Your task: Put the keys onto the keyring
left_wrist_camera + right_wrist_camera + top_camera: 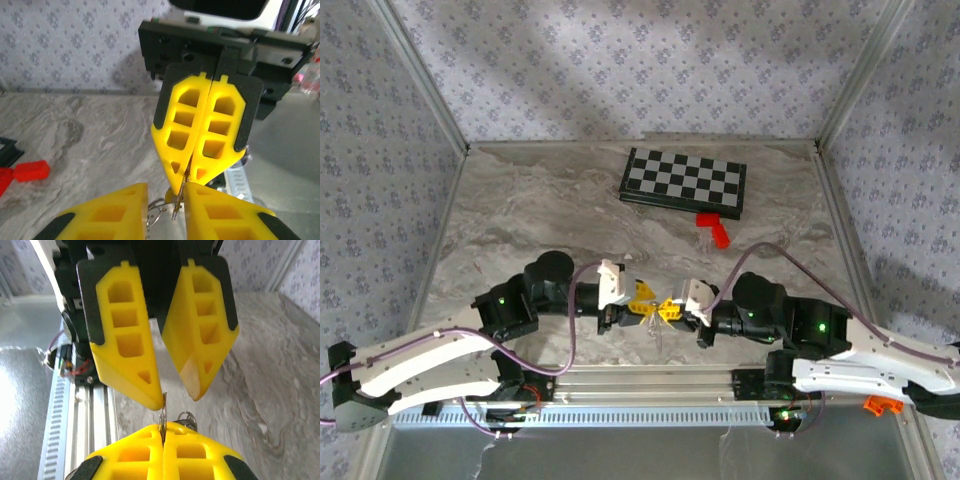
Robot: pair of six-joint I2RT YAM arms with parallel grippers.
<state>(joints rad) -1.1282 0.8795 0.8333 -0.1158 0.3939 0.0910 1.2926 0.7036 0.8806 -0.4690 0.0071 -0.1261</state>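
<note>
Threading in hand, high over the grey marbled table near the middle of the top view.

The tiny silvery-bladed key poked from the tips of the right gripper, whose yellow fingers were pressed together on it (head hidden, so calling it the key is my judgement). The thin pale silvery metal keyring lay just beside it at 9 o'clock. The left gripper stood spread, gripping nothing. Next, the left likely needed to close on the keyring and steady it while the key was worked onto it.
</note>
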